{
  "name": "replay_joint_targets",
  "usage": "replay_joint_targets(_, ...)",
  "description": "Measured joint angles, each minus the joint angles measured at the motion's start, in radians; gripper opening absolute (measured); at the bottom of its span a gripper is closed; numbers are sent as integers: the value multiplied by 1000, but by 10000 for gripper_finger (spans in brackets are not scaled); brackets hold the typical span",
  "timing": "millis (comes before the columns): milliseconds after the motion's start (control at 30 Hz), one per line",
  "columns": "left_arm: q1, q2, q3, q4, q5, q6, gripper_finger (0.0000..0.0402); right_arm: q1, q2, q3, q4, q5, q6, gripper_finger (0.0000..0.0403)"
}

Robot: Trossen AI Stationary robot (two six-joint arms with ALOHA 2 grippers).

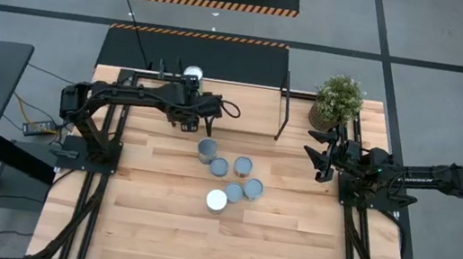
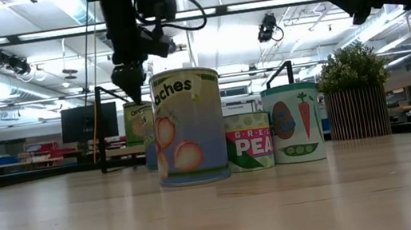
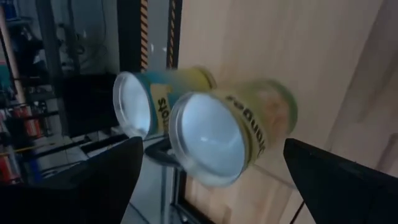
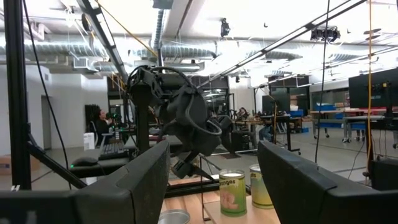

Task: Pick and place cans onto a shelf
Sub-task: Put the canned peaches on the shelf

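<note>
Two cans with yellow labels (image 3: 214, 134) (image 3: 134, 102) stand on their bases side by side on the shelf (image 1: 247, 112) at the table's far side. One of them shows its pale top (image 1: 192, 74) from above; my left arm covers the other. My left gripper (image 1: 197, 128) hangs open just above and on the near side of them, fingers slanting down, touching nothing. Several more cans (image 1: 229, 179) stand in a cluster on the tabletop, nearer than the shelf. My right gripper (image 1: 317, 156) waits open at the right edge, raised and holding nothing.
A potted green plant (image 1: 337, 99) stands at the far right corner, close to my right arm. The shelf's black upright posts (image 1: 284, 110) rise beside the board. The near third of the tabletop (image 1: 197, 243) is bare wood.
</note>
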Motion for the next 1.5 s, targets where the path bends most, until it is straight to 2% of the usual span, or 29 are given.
replay_joint_targets(200,32,0,0,94,145,-35,393,0,0,0,0,0,6,250)
replay_joint_targets(533,-12,0,0,212,588,-90,393,0,0,0,0,0,1,250)
replay_joint_targets(667,-62,0,0,247,721,-138,393,0,0,0,0,0,0,250)
replay_joint_targets(1000,-227,0,0,257,750,-159,393,0,0,0,0,0,-2,250)
replay_joint_targets(1300,-373,0,46,279,797,-362,393,0,0,0,0,0,-1,250)
replay_joint_targets(1500,-482,3,54,129,727,-441,393,0,0,0,0,0,9,250)
